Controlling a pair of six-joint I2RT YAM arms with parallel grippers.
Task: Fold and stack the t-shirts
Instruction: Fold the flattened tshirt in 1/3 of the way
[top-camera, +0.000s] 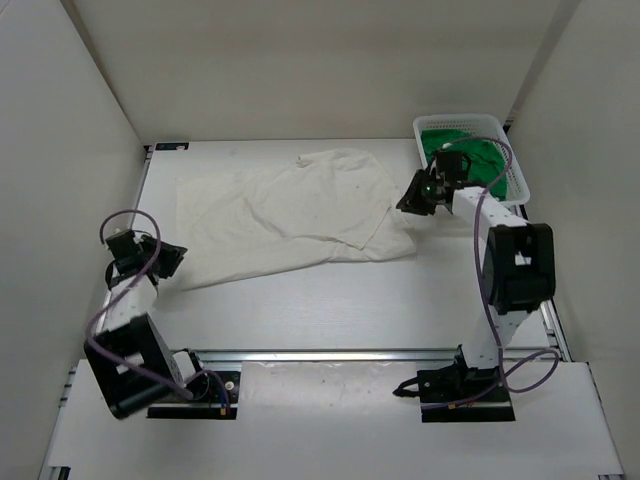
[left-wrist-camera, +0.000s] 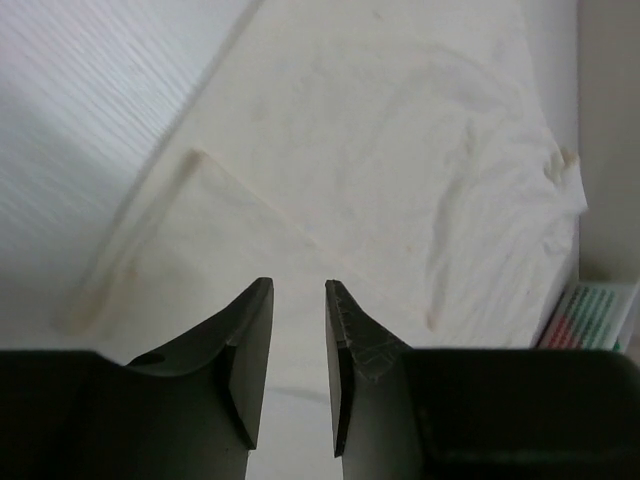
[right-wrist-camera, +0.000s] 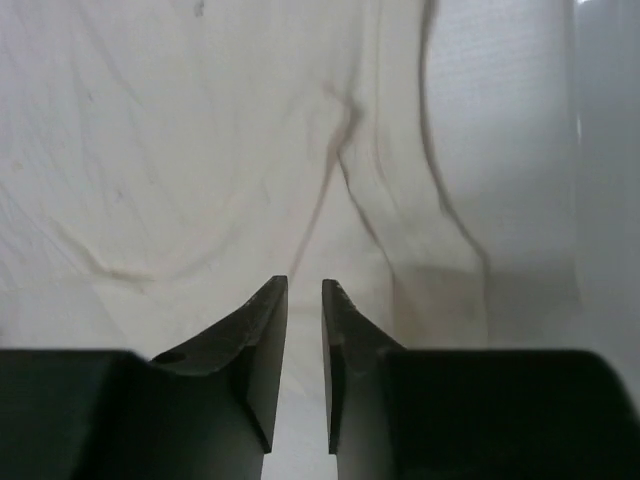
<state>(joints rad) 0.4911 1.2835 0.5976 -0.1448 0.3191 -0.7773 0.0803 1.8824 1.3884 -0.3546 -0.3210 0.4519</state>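
Soft overhead light is thrown evenly, the white t-shirt (top-camera: 290, 215) is washed pale, and the table (left-wrist-camera: 90, 90) is blurred in the left wrist view.

Creased white t-shirt (right-wrist-camera: 200, 150), right pincer (right-wrist-camera: 303, 285) slightly parted above it

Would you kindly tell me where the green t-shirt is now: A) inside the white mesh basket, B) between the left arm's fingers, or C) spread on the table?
A: the green t-shirt lies bunched inside the white basket at the far right.
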